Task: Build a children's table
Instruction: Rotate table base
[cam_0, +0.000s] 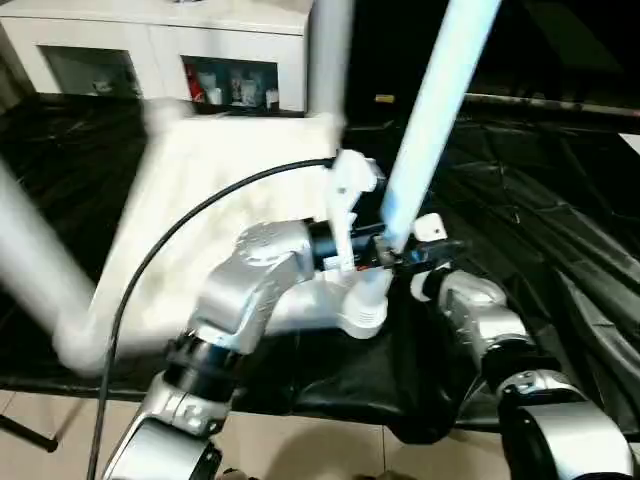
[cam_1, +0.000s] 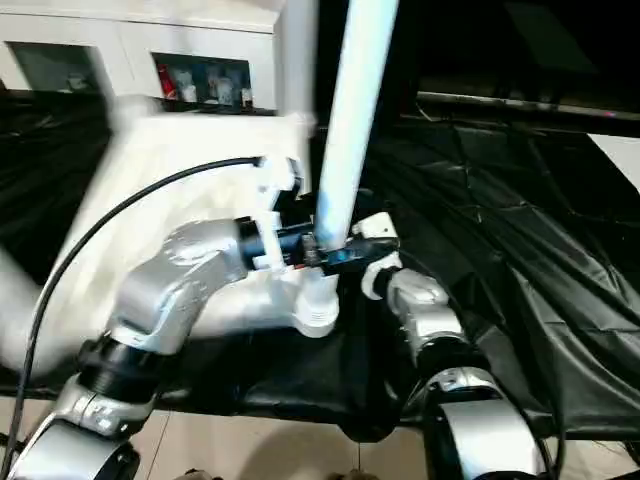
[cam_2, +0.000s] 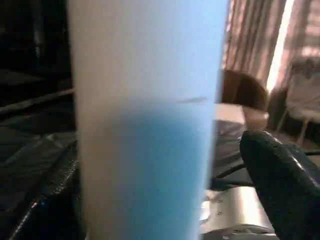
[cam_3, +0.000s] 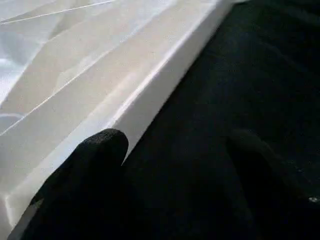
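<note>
Well above the near corner socket (cam_0: 362, 312), the left tool (cam_0: 385, 250) has its fingers spread wide around the shaft of the upright leg (cam_0: 430, 110), while the right tool (cam_0: 425, 262) hangs with fingers apart just beside the tabletop's edge. That long white tube looks light, stiff and slick, so the shaft above the flared end seems the place to take it. The tabletop (cam_0: 230, 200) lies ribs-up on the black-sheeted surface (cam_0: 560, 230), and beyond stands a white cabinet (cam_0: 160, 50) with glass doors.
</note>
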